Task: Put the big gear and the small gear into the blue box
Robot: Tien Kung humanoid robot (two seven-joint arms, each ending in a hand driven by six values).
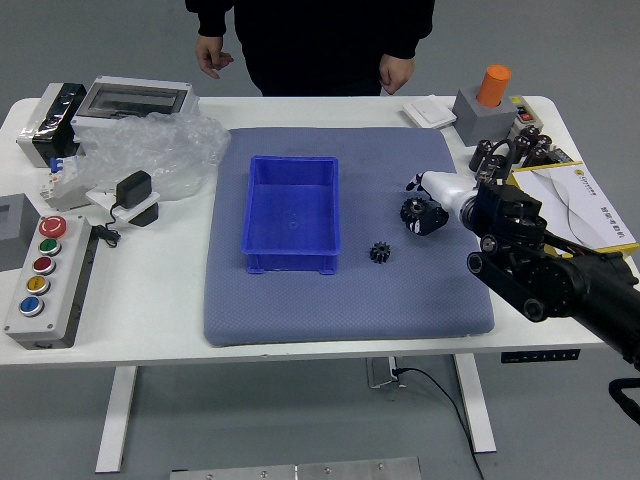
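My right hand reaches in from the right, its white back over the mat's right part and its black fingertips around the big gear. The fingers look spread, not closed. The dark big gear lies on the mat, partly covered by the thumb side of the hand. Below and left of it, the small black gear lies apart on the mat. The blue box stands open on the mat's left half, with nothing inside.
A grey-blue mat covers the table's middle. At left are a button panel, plastic wrap and a black-and-white device. An orange cylinder and a clipboard are at right. A person stands behind, hands lowered.
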